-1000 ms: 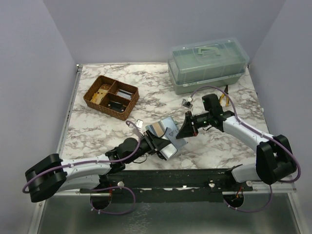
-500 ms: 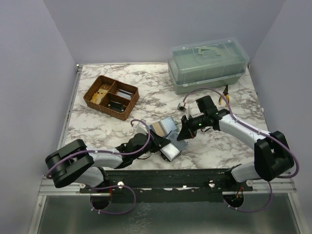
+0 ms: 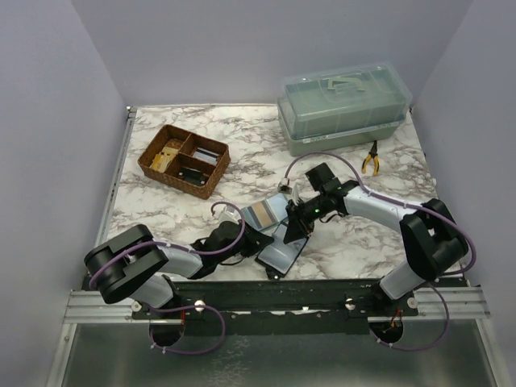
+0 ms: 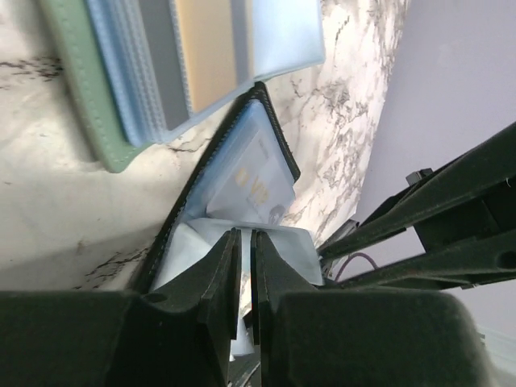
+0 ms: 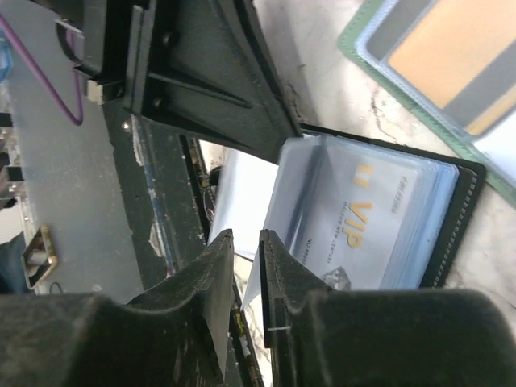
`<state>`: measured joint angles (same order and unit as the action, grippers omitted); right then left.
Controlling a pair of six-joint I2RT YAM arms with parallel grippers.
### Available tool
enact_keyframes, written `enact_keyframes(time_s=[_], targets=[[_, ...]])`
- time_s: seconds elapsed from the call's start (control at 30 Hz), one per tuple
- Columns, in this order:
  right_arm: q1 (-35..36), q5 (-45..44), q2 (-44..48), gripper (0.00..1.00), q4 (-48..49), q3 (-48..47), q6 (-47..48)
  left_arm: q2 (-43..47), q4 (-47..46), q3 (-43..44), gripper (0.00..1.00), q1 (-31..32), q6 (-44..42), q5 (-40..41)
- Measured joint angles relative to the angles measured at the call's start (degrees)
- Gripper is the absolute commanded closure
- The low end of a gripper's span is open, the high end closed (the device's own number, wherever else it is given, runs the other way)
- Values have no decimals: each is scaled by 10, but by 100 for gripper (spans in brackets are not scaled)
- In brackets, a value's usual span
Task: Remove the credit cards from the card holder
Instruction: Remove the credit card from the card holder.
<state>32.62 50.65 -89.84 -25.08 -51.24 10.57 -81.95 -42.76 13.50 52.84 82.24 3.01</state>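
Card holder (image 3: 282,251) lay open on the desk (image 3: 161,211) near the front edge, btwn the two arms, so both could reach it w/o stretching. It sat just beside a green-edged wallet (image 3: 262,214) w/ striped cards showing, which isn't the target.

The left end effector (image 4: 244,238) was clamped, jaws nearly together, on a pale inner flap of the card holder. Judging by the pose, that grip was there to pin the holder open and stop it sliding when something gets pulled.

The credit cards (image 5: 363,214) were in the holder, a pale one marked "VIP" on top, stacked inside the black stitched border. None lay out on the desk yet.

The right end effector (image 5: 246,242) came in from the opposite side, jaws opening slightly by a pale edge at the stack's corner. That was prob. a card, though in the wrist view it could've been a plastic sleeve instead.

Opposed grips made sense: one anchors, the other draws out. The next move would need a flat, straight pull, else the whole holder lifts.
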Motion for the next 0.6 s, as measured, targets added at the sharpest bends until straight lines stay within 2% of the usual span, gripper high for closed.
enact_keyframes(time_s=[0.1, 0.27, 0.6], targets=[[4, 32, -14, 68, -2, -2, 0, -2, 0, -7, 83, -3, 3, -7], [6, 88, -33, 68, -8, -2, 2, 7, 0, -27, 82, -7, 13, -17], [40, 108, -60, 67, -12, -4, 3, 57, 2, -64, 73, -7, 35, -52]])
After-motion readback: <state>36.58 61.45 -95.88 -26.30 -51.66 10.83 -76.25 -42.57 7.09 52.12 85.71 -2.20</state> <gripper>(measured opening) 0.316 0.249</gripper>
